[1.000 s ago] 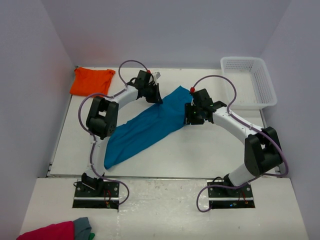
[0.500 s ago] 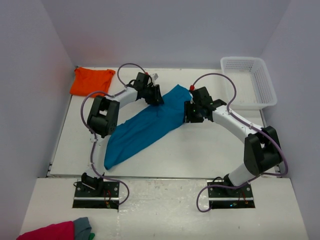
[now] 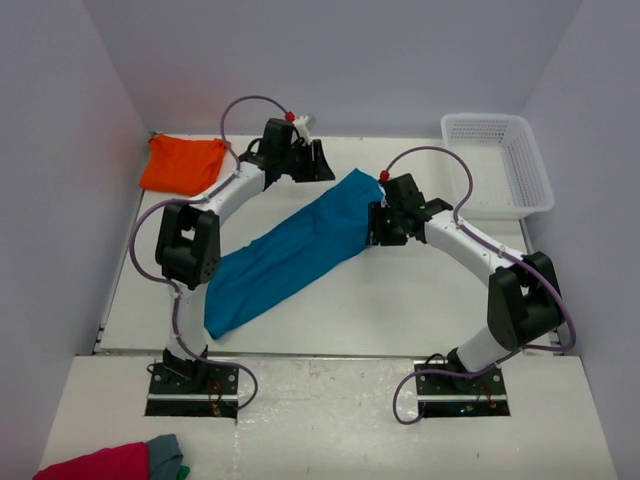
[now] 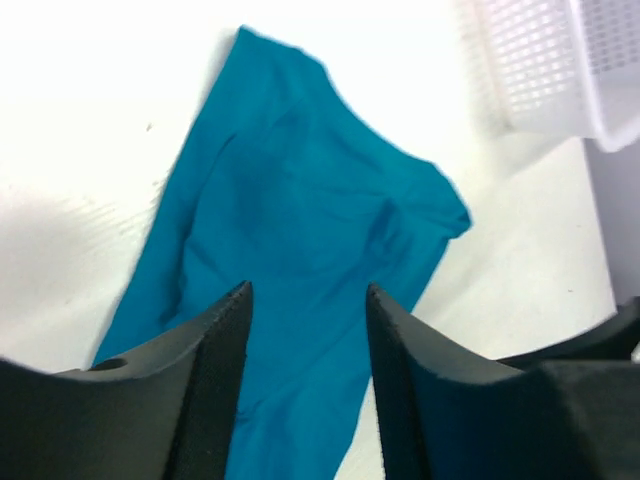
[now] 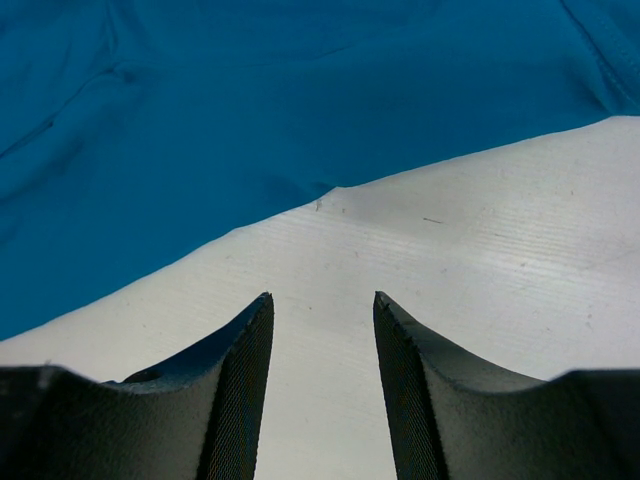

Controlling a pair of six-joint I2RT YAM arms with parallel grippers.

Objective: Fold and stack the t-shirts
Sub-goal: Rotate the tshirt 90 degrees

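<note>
Left end effector (image 3: 322, 160) has released and drawn back, open; the long teal-blue cotton t-shirt (image 3: 290, 250) lies diagonally, its far end just beside the open, empty right end effector (image 3: 378, 225).

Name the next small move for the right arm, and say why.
Probably ease the right gripper forward to the edge of the teal t-shirt and pinch it. Its jaws stand open over the table just short of the cloth, the left gripper hangs open above, and the shirt lies as a long strip.
</note>
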